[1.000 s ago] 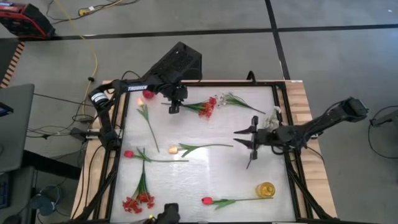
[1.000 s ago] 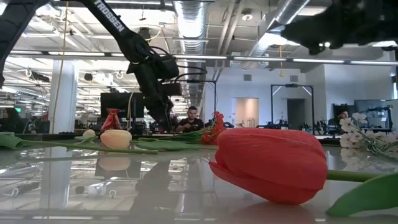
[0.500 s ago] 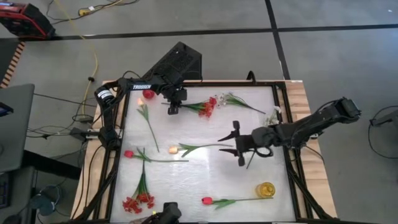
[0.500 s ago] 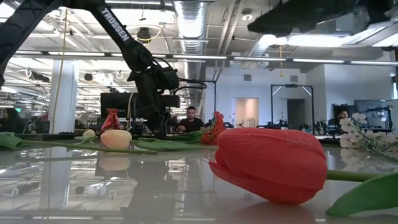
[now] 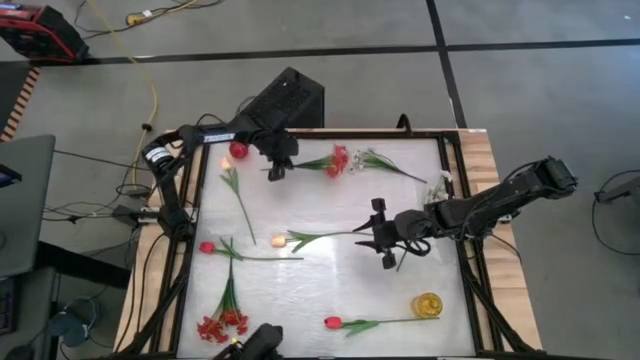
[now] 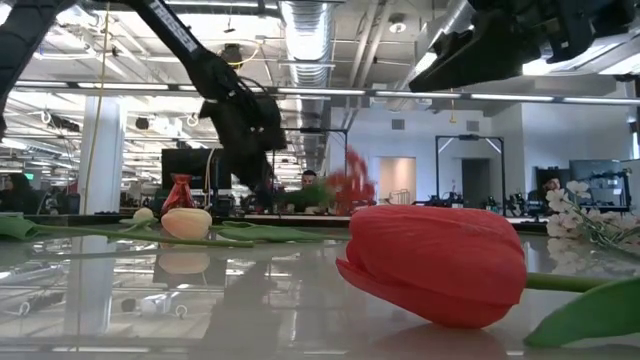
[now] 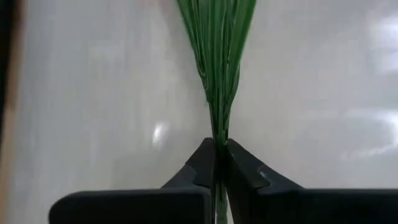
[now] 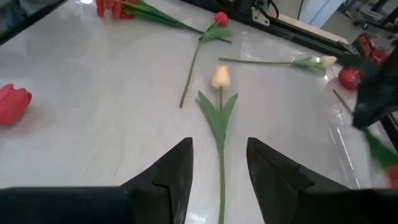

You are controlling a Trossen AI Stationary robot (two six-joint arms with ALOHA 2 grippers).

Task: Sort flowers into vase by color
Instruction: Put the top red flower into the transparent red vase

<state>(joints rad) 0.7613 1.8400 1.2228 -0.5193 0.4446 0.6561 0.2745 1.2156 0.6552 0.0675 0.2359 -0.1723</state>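
My left gripper [image 5: 276, 170] [image 7: 217, 149] is at the table's far left, shut on a red clustered flower [image 5: 337, 160], which shows blurred in the low view [image 6: 350, 183]. My right gripper [image 5: 379, 238] [image 8: 219, 169] hovers open at mid-table, above the free end of the stem [image 8: 221, 163] of a pale orange tulip [image 5: 279, 241]. In the right wrist view the stem runs between the two fingers, untouched. The tulip lies flat on the table. A round red vase [image 5: 238, 150] stands at the far left and a yellow vase [image 5: 428, 303] near the right front. My left gripper pinches the red clustered flower's green stem [image 7: 217, 138] between its two fingers, at the end away from the bloom. The fingers slant down from above and lie across the stem. The stem reaches toward the table's right, and the bloom [image 6: 350, 183] is raised off the table.
Loose flowers lie about: white sprigs [image 5: 385, 160] at the far right, a pale tulip [image 5: 235, 190], a red tulip [image 5: 207, 247], red clustered blooms [image 5: 218, 325] at the near left and a red tulip [image 5: 333, 322] [image 6: 440, 262] near the front edge. A black box [image 5: 288, 100] stands behind the table.
My left gripper has taken hold of the red clustered flower's stem and raised it, so the bloom has come up off the table and a little toward the far edge. My right gripper has gone toward the table's left, over the pale orange tulip's stem end, staying open.
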